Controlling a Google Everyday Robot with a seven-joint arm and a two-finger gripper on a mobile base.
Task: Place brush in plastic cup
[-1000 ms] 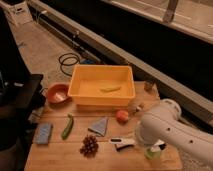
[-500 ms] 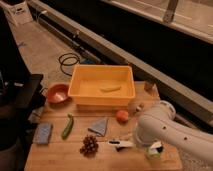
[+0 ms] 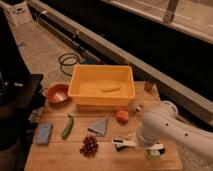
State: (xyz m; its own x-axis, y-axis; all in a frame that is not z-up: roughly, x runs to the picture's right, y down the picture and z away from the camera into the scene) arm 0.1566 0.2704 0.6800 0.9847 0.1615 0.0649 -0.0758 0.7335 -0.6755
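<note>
Wooden table (image 3: 60,155) carries everything, and the white arm (image 3: 172,131) comes in from the right, its bulk covering the near-right corner where the work is. That occlusion is the main risk: the arm body sits right over the plastic cup (image 3: 151,154), of which only a pale green sliver shows at the table's front edge, with a small dark piece just above it. A light cup that close to the edge likely tips or slides off if the arm or the brush end nudges it sideways.

Yellow bin (image 3: 102,89) with the yellowish curved piece (image 3: 111,89) inside sits well back, out of the way. Red-orange bowl (image 3: 57,93), blue sponge (image 3: 43,133), green vegetable (image 3: 67,127), grey wedge (image 3: 99,126), grape bunch (image 3: 89,145) and the orange fruit (image 3: 122,116) are all left of the action; the fruit is the nearest thing a swing could clip.

White piece with the dark slot just left of the arm is part of the hand, near the cup but not in it. Second risk: the brush enters the cup at a slant, catches the rim and levers the cup over.

Gripper (image 3: 136,143) looks to be over the cup, under the arm. It is open, not holding the brush. Cannot tell exactly how far it is open, nor whether the fingers are still moving.
</note>
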